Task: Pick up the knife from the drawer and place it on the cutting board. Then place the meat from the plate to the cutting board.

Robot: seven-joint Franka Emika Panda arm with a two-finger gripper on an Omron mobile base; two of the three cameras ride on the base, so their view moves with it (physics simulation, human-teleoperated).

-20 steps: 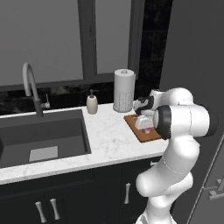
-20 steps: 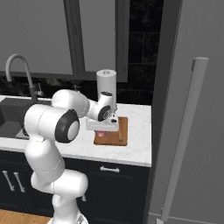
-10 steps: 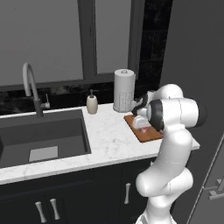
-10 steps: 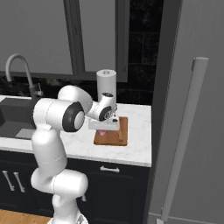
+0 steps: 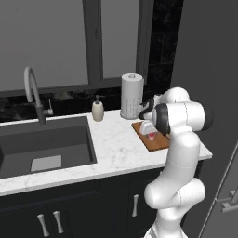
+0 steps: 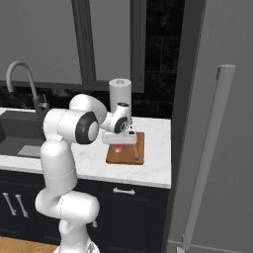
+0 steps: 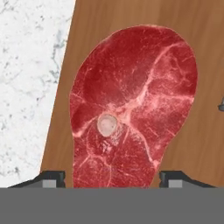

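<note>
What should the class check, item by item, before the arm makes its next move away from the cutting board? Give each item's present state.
1. Meat lies on the cutting board: ok, wood shows on both sides of it in the hand view.
2. Gripper has let go: ok, the finger tips stand apart on either side of the meat, with gaps.
3. Meat is fully inside the board's edges: cannot tell, its near end is hidden at the bottom of the hand view.
4. Knife is on the board: cannot tell, just a small dark sliver at the hand view's right edge.
5. Board rests flat on the counter: ok.
</note>
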